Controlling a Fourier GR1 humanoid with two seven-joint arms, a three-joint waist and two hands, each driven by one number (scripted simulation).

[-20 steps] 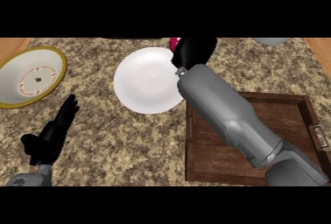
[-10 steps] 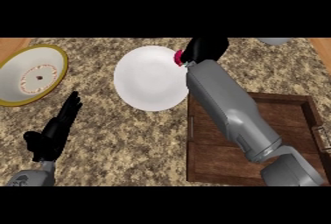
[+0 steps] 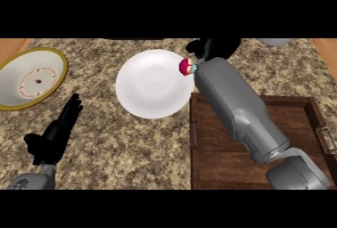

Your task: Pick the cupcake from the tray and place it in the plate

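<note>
Speckled granite counter [image 3: 132,147] is filling the head view, with wood edging showing at the top corners.

Cupcake [image 3: 186,67]: pink top, teal wrapper. It is sitting out of the right hand [image 3: 212,47], at the right-hand rim of the white plate [image 3: 148,87], no longer in the tray. Most of it is showing beside the wrist; little is hidden by the hand. I cannot tell whether it is touching the plate or lying just beside it.

Right hand: black fingers are open and away from the cupcake, no longer gripping it. My reading is that the grip has opened though the cupcake is sitting only at the plate's edge (a release here could leave it on the rim or off it).

Right forearm [image 3: 230,102]: it is stretching diagonally from the lower right, crossing the wooden tray [image 3: 220,164] and ending at the plate's rim. The tray is lying just beside the plate, so the carry is a short one.

Left hand [image 3: 56,133]: it is resting open at the lower left, fingers straight, holding nothing and well apart from the plate, so it is not obstructing the placement.

Also present: a gold-rimmed dish [image 3: 49,60] at the left edge, apart from the plate and playing no part in the task.

Judgement: transport is over; the hand has released the cupcake at the plate's right-hand rim.
</note>
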